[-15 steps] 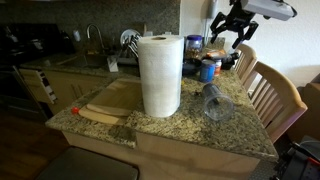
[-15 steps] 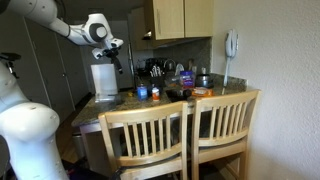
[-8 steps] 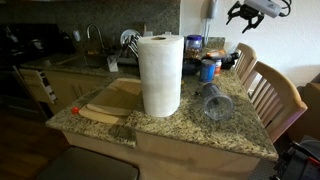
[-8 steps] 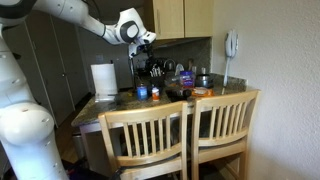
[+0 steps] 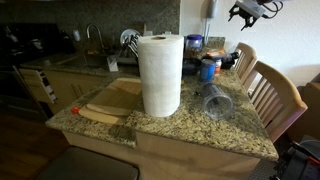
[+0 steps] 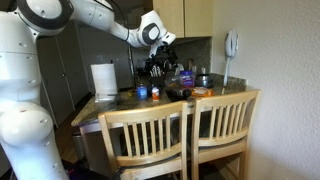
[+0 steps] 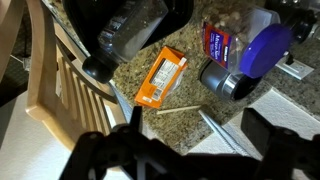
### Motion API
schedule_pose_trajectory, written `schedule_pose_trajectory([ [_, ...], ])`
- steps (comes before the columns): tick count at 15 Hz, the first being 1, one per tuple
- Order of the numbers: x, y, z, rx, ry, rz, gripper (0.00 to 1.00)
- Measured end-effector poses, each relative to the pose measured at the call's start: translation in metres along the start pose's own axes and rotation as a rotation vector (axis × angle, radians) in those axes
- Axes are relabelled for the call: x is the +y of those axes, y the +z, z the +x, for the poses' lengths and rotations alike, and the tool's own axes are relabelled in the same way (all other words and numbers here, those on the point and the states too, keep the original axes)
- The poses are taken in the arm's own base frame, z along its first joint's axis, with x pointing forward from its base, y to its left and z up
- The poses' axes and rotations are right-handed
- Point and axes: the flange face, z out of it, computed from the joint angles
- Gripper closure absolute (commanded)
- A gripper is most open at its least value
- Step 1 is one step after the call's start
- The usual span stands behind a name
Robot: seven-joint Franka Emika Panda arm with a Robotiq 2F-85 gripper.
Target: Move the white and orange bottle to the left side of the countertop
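The white and orange bottle [image 7: 160,78] lies on its side on the speckled granite countertop [image 7: 175,120], close to the edge by the chair. It is seen plainly only in the wrist view. My gripper [image 7: 195,145] hangs high above it, open and empty, with its dark fingers [image 7: 265,130] spread wide at the bottom of that view. In both exterior views the gripper [image 5: 245,12] [image 6: 165,38] is well above the counter's cluttered end.
A blue-lidded container [image 7: 262,48] [image 5: 208,68], a labelled jar [image 7: 218,45] and a clear tumbler on its side [image 5: 215,100] are near the bottle. A paper towel roll [image 5: 160,75] stands mid-counter, next to a wooden cutting board [image 5: 110,100]. Wooden chairs [image 6: 190,135] line the counter edge.
My arm has swung across and risen above the counter. The gripper now hovers over the end with the containers. Nothing on the counter has moved.
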Motion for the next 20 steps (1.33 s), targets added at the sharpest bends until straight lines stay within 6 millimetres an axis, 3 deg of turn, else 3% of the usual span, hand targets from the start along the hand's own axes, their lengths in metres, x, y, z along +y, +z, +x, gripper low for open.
schedule_pose_trajectory([
  [5, -0.003, -0.002, -0.001, -0.017, -0.006, 0.009, 0.00],
  [11, -0.007, 0.017, -0.049, -0.315, -0.179, 0.057, 0.00],
  [17, -0.007, 0.017, -0.049, -0.320, -0.183, 0.057, 0.00],
  [20, -0.004, 0.025, -0.070, -0.432, -0.259, 0.022, 0.00],
])
